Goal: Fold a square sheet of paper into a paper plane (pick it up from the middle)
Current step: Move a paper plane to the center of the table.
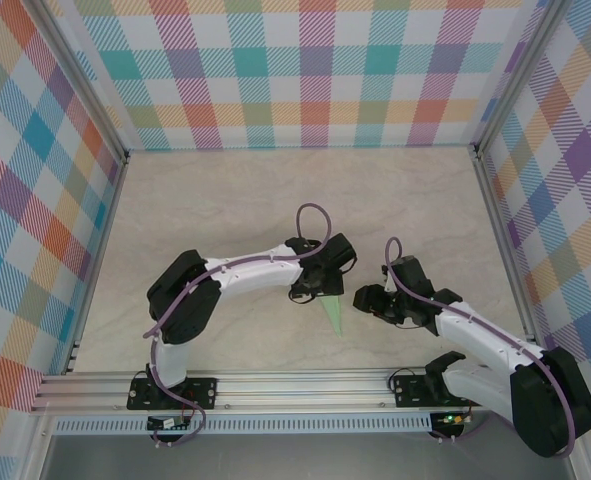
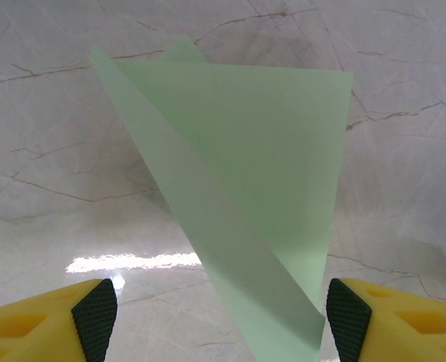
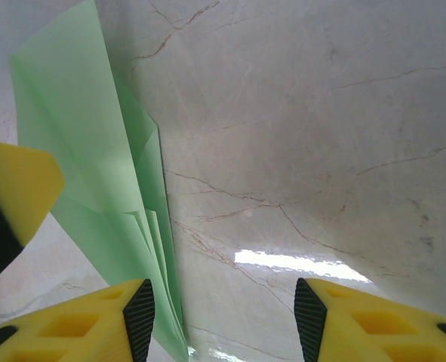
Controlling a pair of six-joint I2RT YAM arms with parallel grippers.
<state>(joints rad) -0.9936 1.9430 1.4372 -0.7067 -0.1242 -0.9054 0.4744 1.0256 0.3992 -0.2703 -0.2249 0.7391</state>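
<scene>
Counts: 2 arms, 2 grippers, 1 paper plane (image 1: 332, 315), 1 marble table (image 1: 225, 200), plaid walls (image 1: 295, 70) on three sides.

Left gripper (image 1: 315, 293): mid-table, just left of and beyond the plane. In the left wrist view the left gripper (image 2: 221, 320) is wide open, black pads (image 2: 94, 309) well apart, holding nothing. The paper plane (image 2: 260, 173) lies between the fingers; its narrow end is just beside the right-hand pad, and contact there can't be told.

Paper plane: pale green, slim pointed dart, on the table between the two grippers, nearer the near edge than either.

Right gripper (image 1: 363, 300): just right of the plane. In the right wrist view the right gripper (image 3: 224, 317) has its jaws parted, mostly bare table between them, nothing gripped. The paper plane (image 3: 87, 151) runs behind its left finger, its edge just inside the gap.

View differences: the top view gives only the dart's near part and both arms. The left wrist view shows a broad triangular flap and a long diagonal fold. The right wrist view shows stacked layered edges, plus the left gripper's yellow fingertip (image 3: 15, 185) at the left edge.
</scene>
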